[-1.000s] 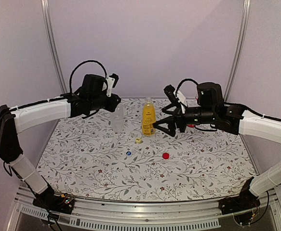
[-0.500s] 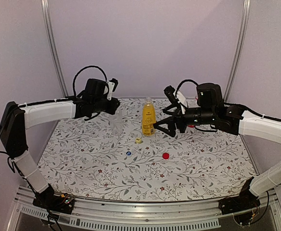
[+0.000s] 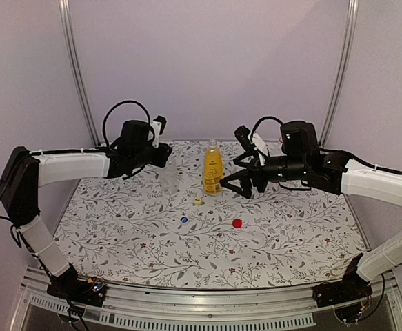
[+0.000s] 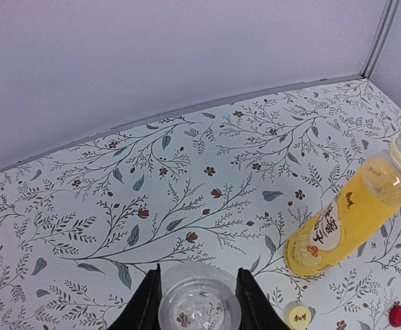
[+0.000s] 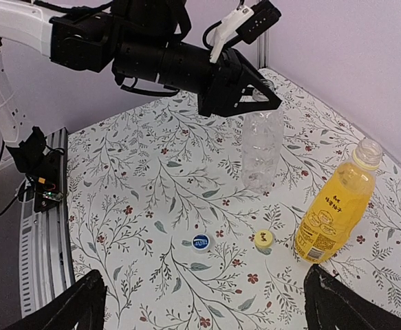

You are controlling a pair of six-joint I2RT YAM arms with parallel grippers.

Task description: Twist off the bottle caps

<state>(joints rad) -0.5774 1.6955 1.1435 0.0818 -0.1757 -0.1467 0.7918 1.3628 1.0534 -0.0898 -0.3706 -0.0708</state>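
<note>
L arm has sunk lower; L gripper [image 3: 165,158] pinches clear bottle [image 3: 169,176] at neck, bottle upright, long axis straight down from fingers. Off & loose in front: blue cap [image 3: 184,220], yellow cap [image 3: 198,201], red cap [image 3: 237,223]. R gripper [image 3: 234,174], spread wide, hangs just R of uncapped orange bottle [image 3: 212,169].

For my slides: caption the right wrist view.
Left gripper holds the clear bottle by its neck; orange bottle, blue cap, yellow cap nearby.

Three loose caps [image 3: 198,201]; one clear bottle [image 3: 168,174], one yellow bottle [image 3: 212,169].
</note>
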